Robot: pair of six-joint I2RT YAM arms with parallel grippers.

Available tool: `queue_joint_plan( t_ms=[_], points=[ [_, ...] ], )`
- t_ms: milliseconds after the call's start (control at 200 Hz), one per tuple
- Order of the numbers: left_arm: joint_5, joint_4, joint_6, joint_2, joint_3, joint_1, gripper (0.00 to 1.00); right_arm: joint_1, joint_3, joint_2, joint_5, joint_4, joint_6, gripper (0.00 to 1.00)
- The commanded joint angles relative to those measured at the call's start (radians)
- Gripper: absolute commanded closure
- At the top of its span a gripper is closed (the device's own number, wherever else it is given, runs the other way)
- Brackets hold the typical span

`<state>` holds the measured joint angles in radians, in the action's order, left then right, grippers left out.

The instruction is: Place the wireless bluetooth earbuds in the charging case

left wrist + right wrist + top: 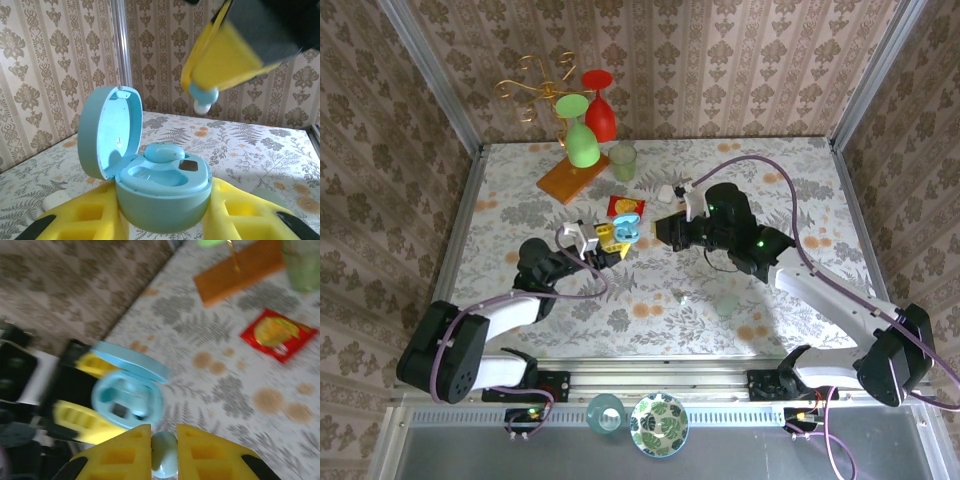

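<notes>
Left wrist view: the left gripper (162,212), its yellow fingers partly closed, clamps the open charging case (150,172). One earbud (164,151) sits in a socket. Above, the right gripper (205,87) pinches the second earbud (202,97). Right wrist view: that bud is squeezed between nearly closed fingers, just above the case. Top view: both grippers meet beside a red packet (626,206).

Floral table (520,200): red packet (626,206), green cup (623,160).

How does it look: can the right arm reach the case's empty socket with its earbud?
Probably yes. The left pincer holds the charging case with its lid open, the empty socket faces up, and the earbud in the right pincer hangs nearby, unobstructed.
</notes>
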<state>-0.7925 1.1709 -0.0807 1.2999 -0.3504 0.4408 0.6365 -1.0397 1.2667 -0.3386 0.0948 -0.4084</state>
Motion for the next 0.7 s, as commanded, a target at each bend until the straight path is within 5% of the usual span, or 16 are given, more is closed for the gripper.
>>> queue_joint_plan(
  t_ms=[0, 695],
  points=[
    [0.022, 0.072, 0.024, 0.021, -0.033, 0.009, 0.74, 0.033, -0.019, 0.005, -0.094, -0.104, -0.014, 0.85],
    [0.041, 0.101, 0.022, 0.042, -0.044, 0.063, 0.74, 0.106, -0.076, 0.163, 0.009, -0.163, -0.006, 0.86]
  ],
)
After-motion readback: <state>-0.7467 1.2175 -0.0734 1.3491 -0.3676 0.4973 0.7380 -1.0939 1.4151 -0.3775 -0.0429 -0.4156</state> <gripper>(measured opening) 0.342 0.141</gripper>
